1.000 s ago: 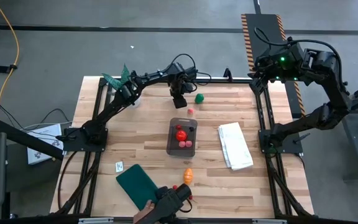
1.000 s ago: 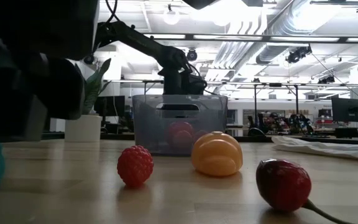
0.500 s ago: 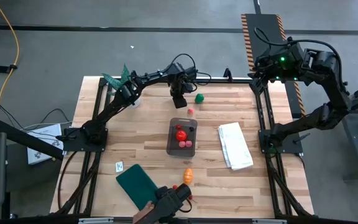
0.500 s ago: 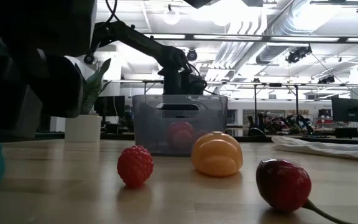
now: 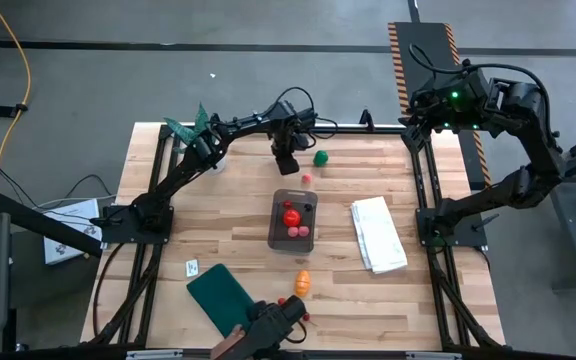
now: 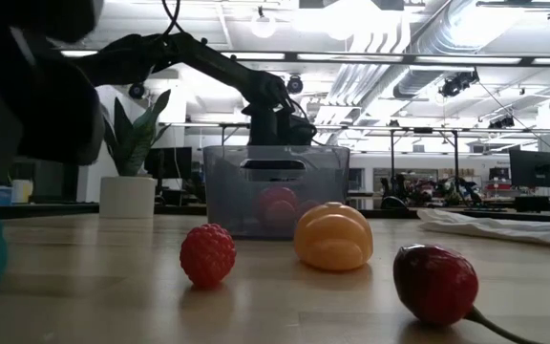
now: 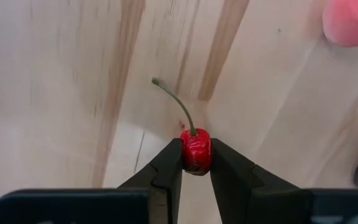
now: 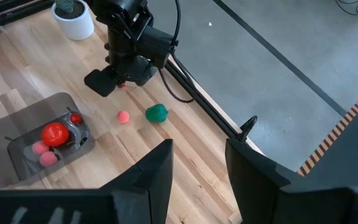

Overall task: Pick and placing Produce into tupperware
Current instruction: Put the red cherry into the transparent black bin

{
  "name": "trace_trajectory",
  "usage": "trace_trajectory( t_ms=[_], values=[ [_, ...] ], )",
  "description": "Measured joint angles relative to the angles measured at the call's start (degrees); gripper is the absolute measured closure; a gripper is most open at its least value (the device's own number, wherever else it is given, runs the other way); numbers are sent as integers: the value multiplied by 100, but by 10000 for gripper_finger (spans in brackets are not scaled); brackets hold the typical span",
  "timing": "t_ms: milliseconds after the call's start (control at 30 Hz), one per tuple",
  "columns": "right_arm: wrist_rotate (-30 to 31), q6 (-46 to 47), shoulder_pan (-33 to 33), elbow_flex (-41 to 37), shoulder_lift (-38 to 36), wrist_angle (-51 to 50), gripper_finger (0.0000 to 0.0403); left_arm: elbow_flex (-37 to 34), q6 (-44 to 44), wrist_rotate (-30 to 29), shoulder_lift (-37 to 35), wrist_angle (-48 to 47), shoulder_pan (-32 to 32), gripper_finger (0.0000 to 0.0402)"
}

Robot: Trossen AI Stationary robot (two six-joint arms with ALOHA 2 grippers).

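Observation:
My left gripper (image 5: 288, 160) points down at the table's far side, shut on a small red cherry (image 7: 196, 151) with a thin stem (image 7: 176, 102). The clear tupperware (image 5: 293, 220) stands mid-table with a red ball and pink pieces inside. A green piece (image 5: 320, 157) and a tiny pink one (image 5: 306, 178) lie just beside my left gripper. An orange piece (image 5: 303, 281) and a small red one (image 5: 281, 300) lie nearer the front edge. My right gripper (image 8: 197, 168) hangs open, high above the table's far right corner. My left gripper pinches the cherry's round body (image 7: 196, 155) between its two fingertips (image 7: 169, 168), coming from above and pointing down. The stem sticks out past the fingertips, over the wood. Whether the cherry still rests on the table, I cannot tell.
A folded white cloth (image 5: 378, 233) lies right of the tupperware. A dark green cloth (image 5: 220, 297) lies at the near left, and a potted spiky plant (image 5: 196, 125) stands at the far left corner. A dark device (image 5: 268, 325) sits at the near edge.
In the low view, a dark blurred shape close to the camera at the left has drawn back and uncovered the potted plant. Both arms have kept their places.

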Motion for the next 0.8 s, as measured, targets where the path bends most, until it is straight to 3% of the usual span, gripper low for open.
trace_trajectory(
  t_ms=[800],
  values=[
    [1, -62, -1, 1, 0, 2, 263, 77, -149, -1, -1071, -454, -17, 334]
  ],
)
